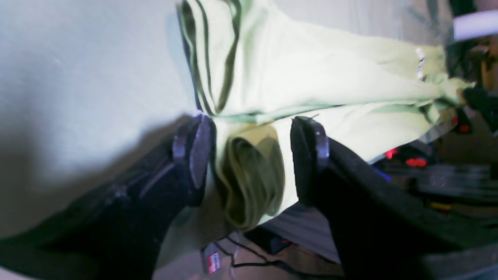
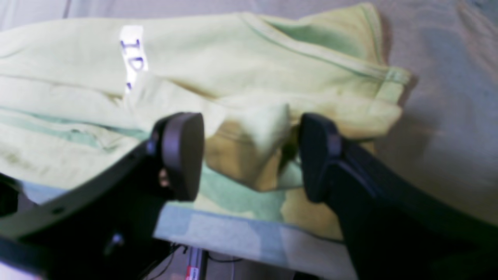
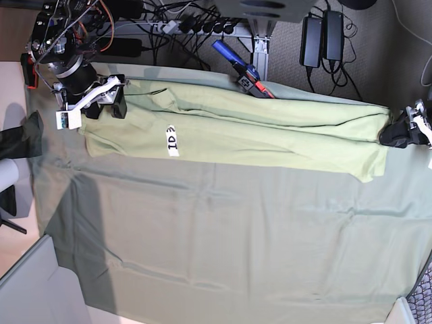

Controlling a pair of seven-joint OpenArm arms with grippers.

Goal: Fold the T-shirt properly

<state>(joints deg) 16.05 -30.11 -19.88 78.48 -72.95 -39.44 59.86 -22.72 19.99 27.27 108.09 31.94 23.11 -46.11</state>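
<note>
The pale yellow-green T-shirt (image 3: pixel 270 138) lies stretched in a long band along the far edge of the table, its white tag (image 3: pixel 171 140) marked "ID" facing up. My right gripper (image 3: pixel 106 106) is at the shirt's left end. In the right wrist view its jaws (image 2: pixel 249 155) stand apart with a bunched fold of the T-shirt (image 2: pixel 218 50) between them, the tag (image 2: pixel 132 54) just beyond. My left gripper (image 3: pixel 399 131) is at the shirt's right end. In the left wrist view its jaws (image 1: pixel 253 155) stand apart around a rolled edge of the T-shirt (image 1: pixel 311 70).
The grey-green table cloth (image 3: pixel 223 243) covers the table and spreads toward the near edge. Behind the far edge are cables and power strips (image 3: pixel 202 23), a blue and red tool (image 3: pixel 236 64) and black power bricks (image 3: pixel 324 34). A grey panel (image 3: pixel 34 283) is at the near left.
</note>
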